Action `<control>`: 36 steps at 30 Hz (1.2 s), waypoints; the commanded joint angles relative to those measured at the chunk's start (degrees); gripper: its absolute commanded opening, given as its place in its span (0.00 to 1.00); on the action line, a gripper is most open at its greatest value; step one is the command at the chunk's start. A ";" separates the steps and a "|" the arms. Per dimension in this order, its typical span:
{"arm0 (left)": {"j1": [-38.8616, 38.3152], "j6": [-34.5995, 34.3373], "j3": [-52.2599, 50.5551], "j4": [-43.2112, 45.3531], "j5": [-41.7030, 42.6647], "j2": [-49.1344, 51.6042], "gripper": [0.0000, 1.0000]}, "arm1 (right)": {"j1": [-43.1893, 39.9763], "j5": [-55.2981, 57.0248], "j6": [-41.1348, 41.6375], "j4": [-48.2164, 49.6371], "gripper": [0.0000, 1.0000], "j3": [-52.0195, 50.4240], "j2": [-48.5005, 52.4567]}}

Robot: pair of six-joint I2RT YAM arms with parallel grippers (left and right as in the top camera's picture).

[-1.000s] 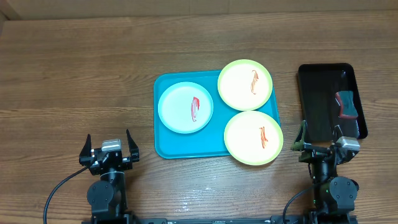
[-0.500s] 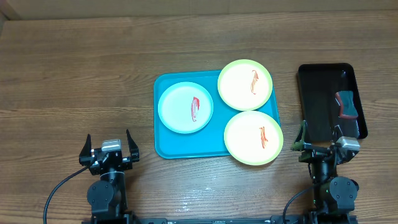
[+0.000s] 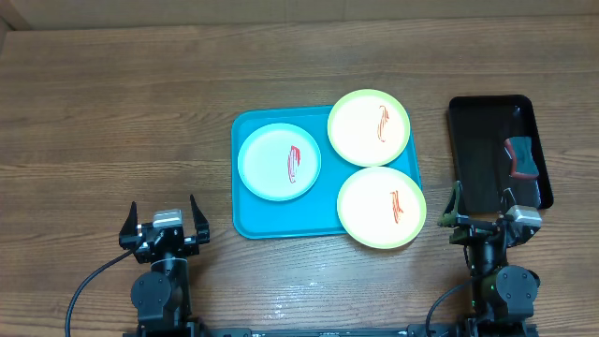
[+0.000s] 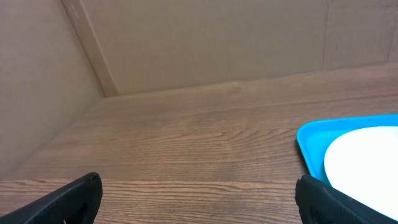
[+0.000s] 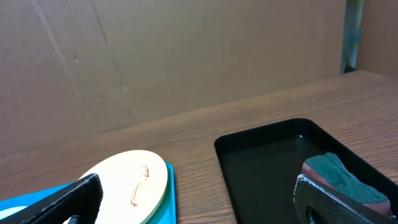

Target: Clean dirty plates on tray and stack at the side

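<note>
A wooden desk (image 3: 112, 112) seen from above, with two robot arms parked at its near edge. Ahead of and between the two hands lies a large turquoise tray (image 3: 271, 220). It sits ahead and to the right of the left hand (image 3: 163, 217) and ahead and to the left of the right hand (image 3: 484, 213). Directly ahead of the right hand is a narrower glossy black tray (image 3: 477, 150). Three plates rest on the turquoise tray, each with a red-orange smear. The white plate (image 3: 276, 161) sits on the side nearer the left hand. The upper yellow plate (image 3: 368, 127) overhangs the far rim. The lower yellow plate (image 3: 381, 207) overhangs the near corner, just ahead and left of the right hand. A teal-topped sponge (image 3: 520, 157) lies in the black tray, ahead and slightly right of the right hand. Both hands are spread wide and hold nothing, with their fingertips at the outer corners of each wrist view. No cleaning has begun, so the likely first step is fetching the sponge. To do it well, the right hand should probably reach forward over the black tray's raised wall. It should then come down with a finger on either side of the sponge's narrower width and close only once it is low enough for a firm hold. The left hand looks best placed to steady the white plate.
</note>
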 commanded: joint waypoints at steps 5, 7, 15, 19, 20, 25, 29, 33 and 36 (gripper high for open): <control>-0.02 0.83 -0.35 0.26 0.70 -0.33 1.00 | -0.17 0.39 0.20 0.31 1.00 -0.61 -0.57; -0.02 0.83 -0.35 0.26 0.70 -0.33 1.00 | -0.17 0.42 0.20 0.31 1.00 -0.61 -0.57; -0.02 0.83 -0.35 0.26 0.70 -0.33 1.00 | -0.17 0.42 0.20 0.33 1.00 -0.61 -0.57; -0.02 0.83 -0.35 0.26 0.70 -0.33 1.00 | -0.17 0.39 0.20 0.35 1.00 -0.61 -0.57; -0.02 0.85 -0.35 0.28 0.55 -0.33 1.00 | -0.17 0.42 0.17 0.33 1.00 -0.61 -0.57; -0.02 0.83 -0.35 1.05 0.57 -0.33 1.00 | -0.17 1.03 0.17 0.44 1.00 -0.59 -0.57; -0.02 0.79 -0.35 1.73 2.60 -0.33 1.00 | -0.17 0.87 0.17 1.14 1.00 -0.59 -0.57; -0.02 0.50 -0.35 -0.22 8.87 -0.28 1.00 | -0.17 -0.68 0.15 3.45 1.00 -0.57 -0.57; -0.02 -1.05 -0.33 -0.02 10.01 -0.11 1.00 | -0.17 -2.43 -0.13 4.15 1.00 -0.42 -0.57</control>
